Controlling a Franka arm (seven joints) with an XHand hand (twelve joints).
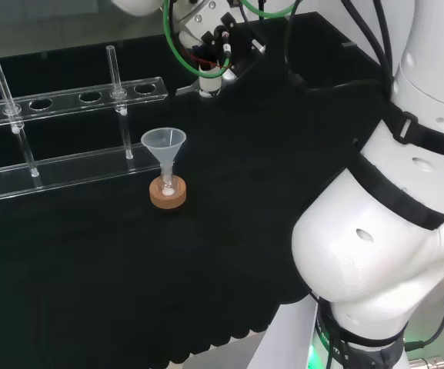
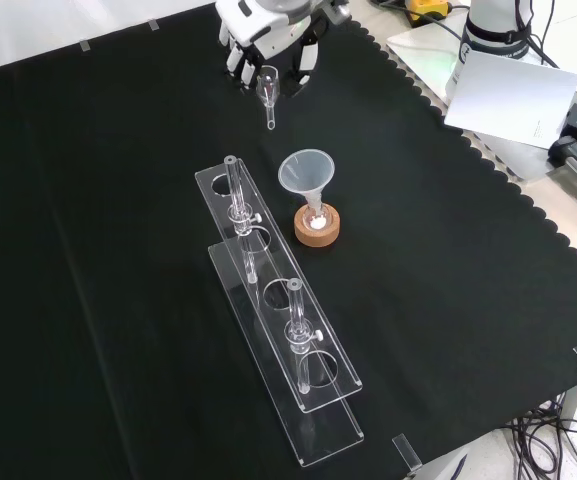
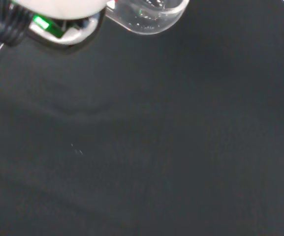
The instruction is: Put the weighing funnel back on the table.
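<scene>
Now hand (image 2: 268,32) at top of front view, fingers curled round weighing funnel (image 2: 268,90), stem down over cloth (image 2: 118,250); not touching it

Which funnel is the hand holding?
The small weighing funnel, held in the hand; the big funnel stands in a flask on a cork ring.

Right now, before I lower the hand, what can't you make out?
1. Front view: how far the stem of the weighing funnel held by the hand is above the cloth; it is clear glass and too small to tell.
2. Head view: the hand's hold, cut by the top edge and covered by green cables.
3. Wrist view: the weighing funnel's stem, cut off by the picture's edge.
</scene>
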